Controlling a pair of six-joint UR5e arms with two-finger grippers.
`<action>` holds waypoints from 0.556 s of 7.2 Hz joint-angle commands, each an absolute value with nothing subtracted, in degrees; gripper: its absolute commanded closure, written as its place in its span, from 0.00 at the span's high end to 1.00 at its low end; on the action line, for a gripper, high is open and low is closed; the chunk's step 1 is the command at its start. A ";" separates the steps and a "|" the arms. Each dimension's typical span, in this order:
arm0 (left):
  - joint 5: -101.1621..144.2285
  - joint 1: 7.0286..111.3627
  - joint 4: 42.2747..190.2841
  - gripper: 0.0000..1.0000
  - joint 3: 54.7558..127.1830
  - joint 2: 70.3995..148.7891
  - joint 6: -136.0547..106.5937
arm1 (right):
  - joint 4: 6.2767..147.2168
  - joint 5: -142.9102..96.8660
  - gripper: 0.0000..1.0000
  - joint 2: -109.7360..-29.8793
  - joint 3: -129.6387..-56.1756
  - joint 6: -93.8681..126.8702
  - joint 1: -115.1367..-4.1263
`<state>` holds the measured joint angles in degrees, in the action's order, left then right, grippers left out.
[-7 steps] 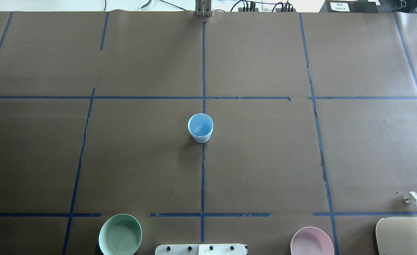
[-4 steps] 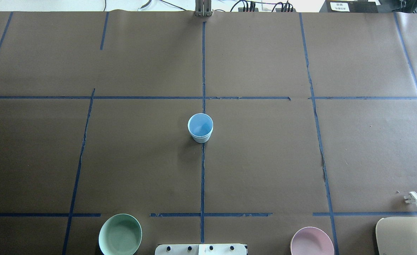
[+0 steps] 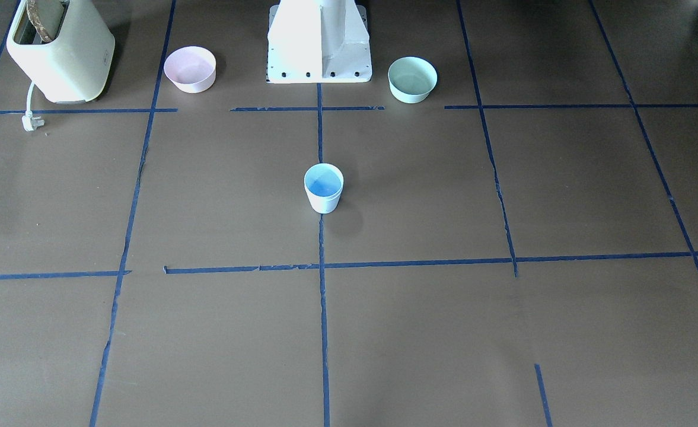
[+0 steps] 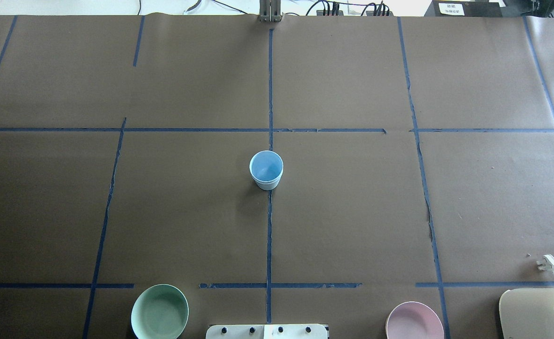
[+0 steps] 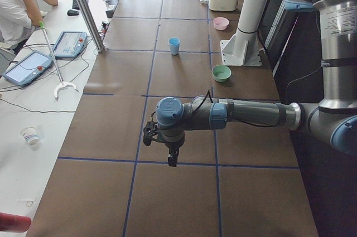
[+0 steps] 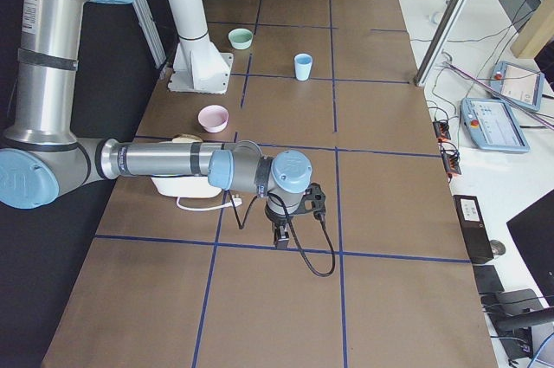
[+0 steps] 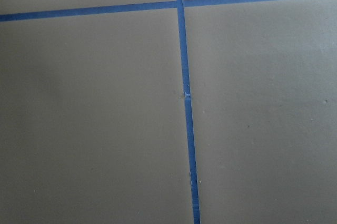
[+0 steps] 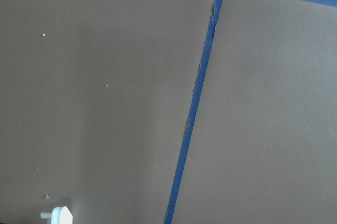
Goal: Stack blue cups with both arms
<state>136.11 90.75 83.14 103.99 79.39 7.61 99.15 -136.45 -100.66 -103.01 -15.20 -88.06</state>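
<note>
One pale-blue cup stands upright on the centre tape line, also in the front view and both side views. I see one cup shape only and cannot tell whether a second is nested in it. No arm shows in the overhead or front views. The left gripper hangs over the table's left end, far from the cup. The right gripper hangs over the right end. I cannot tell whether either is open or shut. Both wrist views show only brown paper and blue tape, but for the white plug at the edge of the right one.
A mint-green bowl and a pink bowl sit either side of the white base pedestal. A cream toaster with a white plug stands near the right corner. Operators' tablets lie beyond the far edge.
</note>
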 commanded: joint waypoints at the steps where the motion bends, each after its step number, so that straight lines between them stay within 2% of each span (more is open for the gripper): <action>1: 136.14 90.53 82.97 1.00 103.97 79.19 7.73 | 99.14 -136.76 1.00 -100.72 -102.92 -15.21 -88.07; 4: 136.14 89.91 82.88 1.00 103.89 79.28 7.65 | 99.14 -136.85 1.00 -100.72 -102.83 -15.29 -88.07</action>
<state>136.14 90.11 82.84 103.95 79.23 7.71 99.10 -136.83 -100.72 -102.90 -15.23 -88.07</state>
